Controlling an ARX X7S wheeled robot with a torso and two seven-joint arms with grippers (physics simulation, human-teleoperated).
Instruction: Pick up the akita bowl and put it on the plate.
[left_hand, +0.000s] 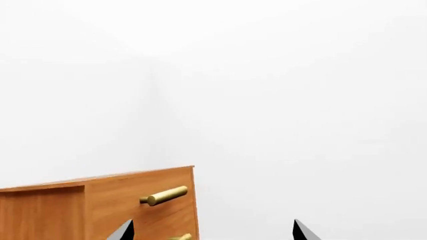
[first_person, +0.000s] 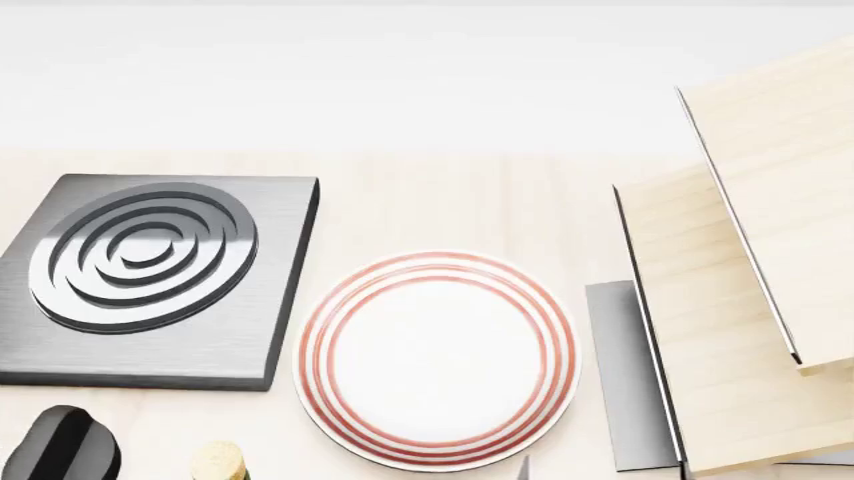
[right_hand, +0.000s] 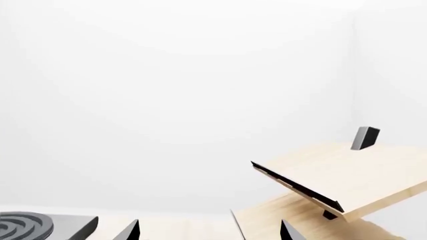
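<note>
The plate (first_person: 437, 358), white with red rings round its rim, lies flat on the light wooden table in the middle of the head view, with nothing on it. The akita bowl is out of view in every frame. My left gripper (left_hand: 213, 233) is open, and only its two dark fingertips (left_hand: 123, 232) show, wide apart and holding nothing. My right gripper (right_hand: 210, 233) is open too, with nothing between its fingertips (right_hand: 130, 231). Both grippers face white walls, away from the plate.
A square grey burner (first_person: 147, 280) with dark rings sits left of the plate. Slanted light wooden shelf boards (first_person: 747, 300) stand at the right. A dark rounded shape (first_person: 60, 448) and a cork-coloured top (first_person: 220, 463) show at the near edge. The left wrist faces a wooden cabinet (left_hand: 100, 205) with brass handles.
</note>
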